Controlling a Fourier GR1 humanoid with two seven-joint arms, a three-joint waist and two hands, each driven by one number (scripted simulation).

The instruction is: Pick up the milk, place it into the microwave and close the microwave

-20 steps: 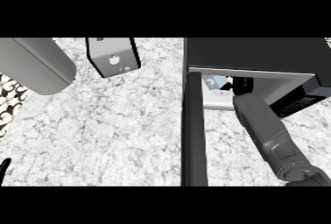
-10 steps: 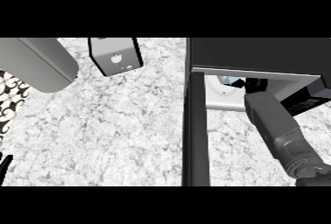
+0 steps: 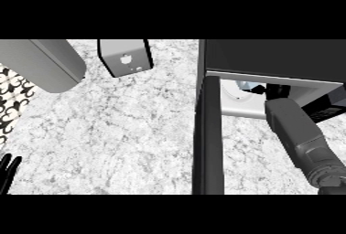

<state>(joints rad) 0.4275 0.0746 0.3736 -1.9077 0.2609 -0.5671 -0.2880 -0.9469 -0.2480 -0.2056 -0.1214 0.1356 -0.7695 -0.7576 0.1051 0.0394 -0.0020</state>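
The right robot hand (image 3: 276, 91) is inside the microwave (image 3: 270, 57), beside the milk (image 3: 251, 86); I cannot tell whether it grips. I would set the milk upright, then back out clear of the door (image 3: 206, 137).

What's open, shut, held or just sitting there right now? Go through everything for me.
Microwave door: open, swung out toward the robot.
Right hand: inside the microwave; its grip cannot be seen.
Milk: inside the microwave, mostly hidden by that hand.
Left hand: open, resting at the lower left edge.
White box: standing on the counter, untouched.
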